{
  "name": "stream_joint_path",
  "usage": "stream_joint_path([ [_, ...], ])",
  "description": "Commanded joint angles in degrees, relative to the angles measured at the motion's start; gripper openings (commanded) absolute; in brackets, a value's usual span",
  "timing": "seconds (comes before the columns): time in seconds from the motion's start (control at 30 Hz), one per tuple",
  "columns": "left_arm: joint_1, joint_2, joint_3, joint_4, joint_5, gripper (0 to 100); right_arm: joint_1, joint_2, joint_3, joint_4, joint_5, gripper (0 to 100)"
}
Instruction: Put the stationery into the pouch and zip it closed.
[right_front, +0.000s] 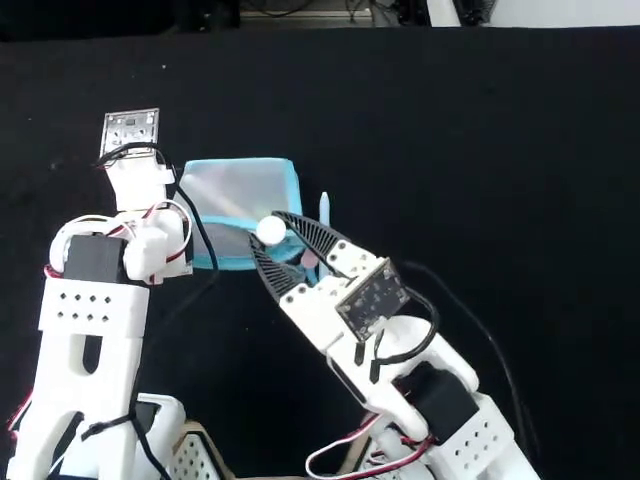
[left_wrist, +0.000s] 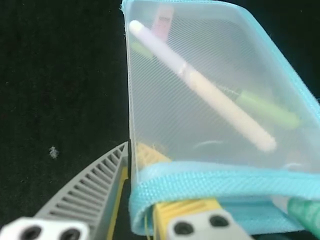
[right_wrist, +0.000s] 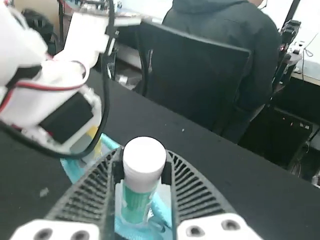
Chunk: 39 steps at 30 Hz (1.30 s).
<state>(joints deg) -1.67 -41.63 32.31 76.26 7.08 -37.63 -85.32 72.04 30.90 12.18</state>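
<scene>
The left gripper (left_wrist: 132, 150) pinches a corner of the pouch (left_wrist: 215, 55), with a pen (left_wrist: 210, 97) and green marker (left_wrist: 267, 109) inside, while the right gripper (right_front: 264, 230) clamps a glue stick (right_wrist: 144, 161) over its edge.

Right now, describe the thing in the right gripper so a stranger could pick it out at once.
On the black table, find the translucent teal-edged pouch. At its edge nearest the arms the right gripper clamps a green tube standing upright. Its round white cap sets it apart from the slim pens inside the pouch.
</scene>
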Motion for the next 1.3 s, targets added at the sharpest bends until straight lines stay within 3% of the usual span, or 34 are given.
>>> stream_joint_path([
  [0.0, -0.7, 0.4, 0.0, 0.0, 0.1, 3, 2.1, 0.0, 0.0, 4.7, 6.9, 1.1],
  [0.17, -0.7, 0.4, 0.0, 0.0, 0.1, 3, 2.1, 0.0, -0.6, 10.1, 12.3, 1.1],
  [0.6, -0.7, 0.4, 0.0, 0.0, 0.1, 3, 1.8, 0.6, -1.7, 6.2, 12.1, 1.1],
  [0.73, -0.7, 0.4, 0.0, 0.0, 0.1, 3, 1.8, 1.7, -6.2, 6.2, 7.9, 1.1],
  [1.07, -0.7, 0.4, 0.0, 0.0, 0.1, 3, 1.8, 27.8, -22.1, 12.7, 7.0, 1.1],
  [1.27, -0.7, 0.4, 0.0, 0.0, 0.1, 3, -0.1, 32.5, -24.3, 14.2, 4.8, 1.2],
])
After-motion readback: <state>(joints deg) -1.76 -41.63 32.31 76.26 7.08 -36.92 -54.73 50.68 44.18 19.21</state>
